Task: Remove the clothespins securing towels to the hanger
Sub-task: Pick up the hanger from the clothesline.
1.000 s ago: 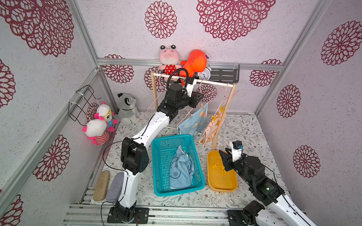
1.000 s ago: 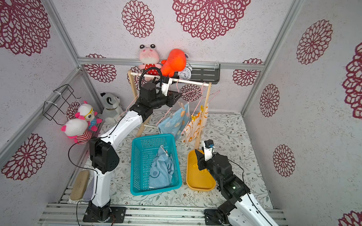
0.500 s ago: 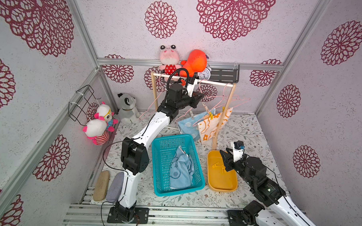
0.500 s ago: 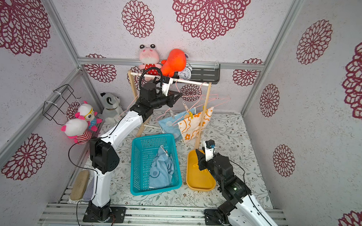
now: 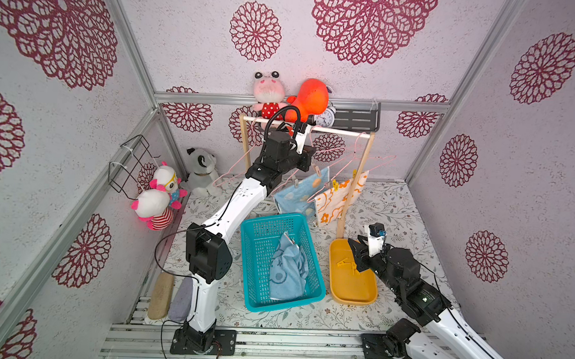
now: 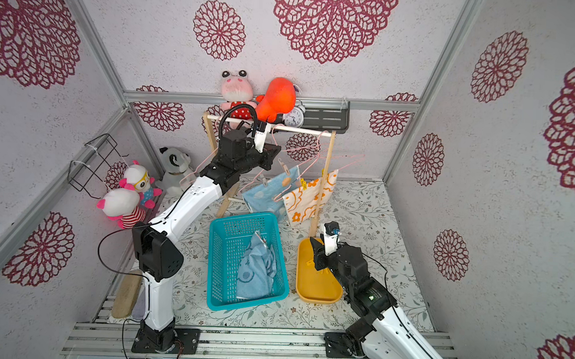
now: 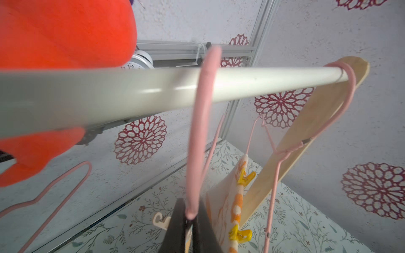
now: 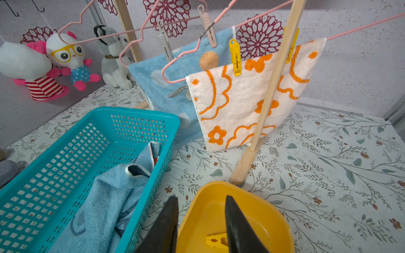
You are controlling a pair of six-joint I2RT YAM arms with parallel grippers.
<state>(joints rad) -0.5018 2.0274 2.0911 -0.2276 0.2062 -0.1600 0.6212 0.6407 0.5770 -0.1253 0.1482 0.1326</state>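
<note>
Yellow clothespins (image 8: 235, 57) pin white orange-print towel (image 5: 336, 205), and beige clothespins (image 8: 209, 28) pin blue towel (image 5: 295, 195), to wire hangers (image 8: 175, 57). Both hang at centre in both top views, under smooth white rail (image 7: 131, 92). Wooden upright (image 8: 274, 83) crosses white towel. Left gripper (image 7: 191, 215) pinched tight on pink hanger (image 7: 195, 153). Right gripper (image 8: 201, 198), lower right, jaws apart and empty, over glossy yellow tray (image 8: 269, 219) with loose clothespin (image 8: 215, 239). Teal mesh basket (image 8: 135, 114) holds crumpled terry towel (image 8: 105, 201).
</note>
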